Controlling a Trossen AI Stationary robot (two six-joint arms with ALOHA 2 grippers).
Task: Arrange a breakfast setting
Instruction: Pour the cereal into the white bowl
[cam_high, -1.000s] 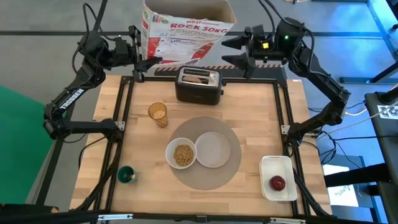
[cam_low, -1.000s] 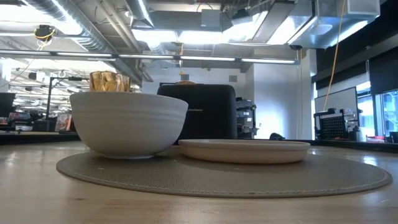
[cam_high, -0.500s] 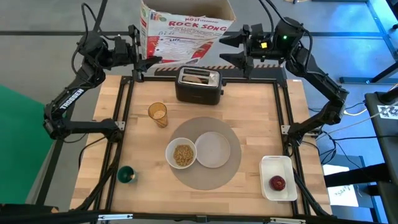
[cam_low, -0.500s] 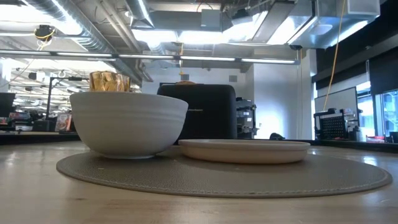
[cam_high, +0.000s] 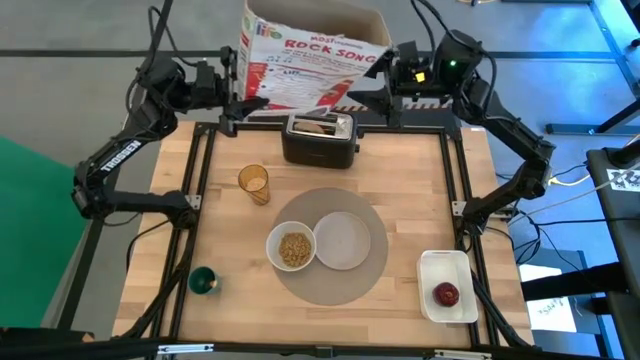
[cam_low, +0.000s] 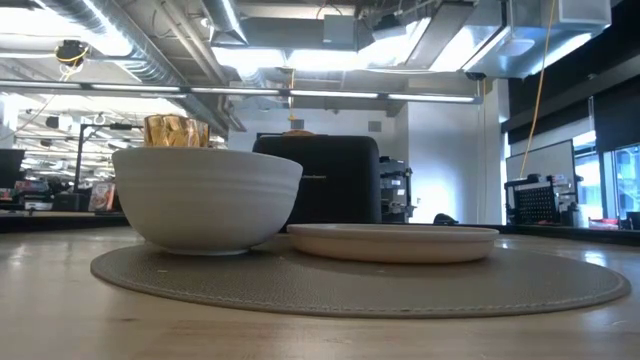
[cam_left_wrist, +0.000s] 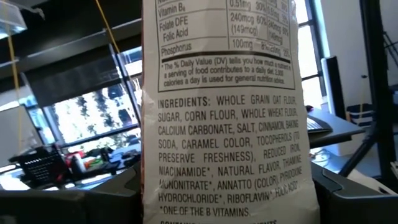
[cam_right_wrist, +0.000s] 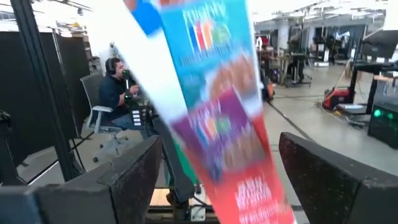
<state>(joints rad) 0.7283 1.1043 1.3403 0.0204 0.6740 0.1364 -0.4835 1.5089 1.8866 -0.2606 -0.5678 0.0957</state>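
A printed cereal box (cam_high: 315, 50) stands tilted beyond the table's far edge, between both grippers. My left gripper (cam_high: 240, 82) is shut on its left end. My right gripper (cam_high: 380, 80) is open, with its fingers on either side of the box's right end (cam_right_wrist: 217, 124). On the round grey placemat (cam_high: 375, 275) sit the white bowl (cam_high: 292, 248), which holds cereal, and the white plate (cam_high: 343, 240). The amber tumbler (cam_high: 253, 182) stands to the far left of the mat. The red apple (cam_high: 446, 293) lies on the white tray (cam_high: 448, 265). The spoon is out of view. My left gripper pinches the box's narrow side panel (cam_left_wrist: 230, 155) between its two fingers (cam_left_wrist: 112, 193), one on each broad face. The fingers come level from the table's left side. The box stands upright and leans a little; its bottom is hidden.
A black toaster (cam_high: 320, 137) stands at the far edge with a brown piece in its slot, just in front of the box. A small green cup (cam_high: 203, 281) sits near left. In the right wrist view a seated person (cam_right_wrist: 118, 93) shows in the room behind.
My left gripper has moved toward the table's right edge, and the cereal box has gone with it and turned to a slant. The right gripper has moved a little toward the left, still open around the box's right end.
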